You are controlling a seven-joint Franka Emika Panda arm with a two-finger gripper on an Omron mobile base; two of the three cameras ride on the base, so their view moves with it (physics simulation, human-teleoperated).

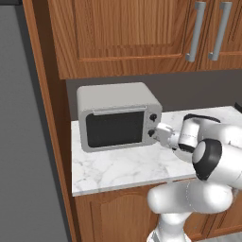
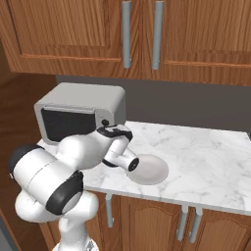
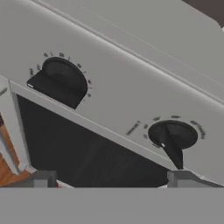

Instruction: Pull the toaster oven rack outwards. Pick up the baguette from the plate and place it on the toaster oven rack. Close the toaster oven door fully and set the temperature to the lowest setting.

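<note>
While the white arm reaches over the counter (image 1: 118,170), the toaster oven (image 1: 118,116) sits to the left of the pincer (image 1: 158,133), pushed back near the wall. Its toaster oven door (image 1: 115,128) is shut flat against the front, with dark glass and a thin silver bar handle (image 1: 118,111) along the top edge. Just right of the door are two small black knobs, an upper knob (image 1: 152,116) and a lower knob (image 1: 151,133). The pincer is right in front of the lower knob, very close to it. I cannot tell if it touches the knob. In the hand view both knobs look big, and the two finger tips (image 3: 43,178) stand far apart at the bottom, so the pincer is spread wide and pinches nothing. In the right base view, the plate (image 2: 153,169) lies on the counter on the far side of the pincer from the oven, near the front edge. It is round and off-white. Above everything hang brown wooden cupboards (image 2: 147,34) with grey handles.
</note>
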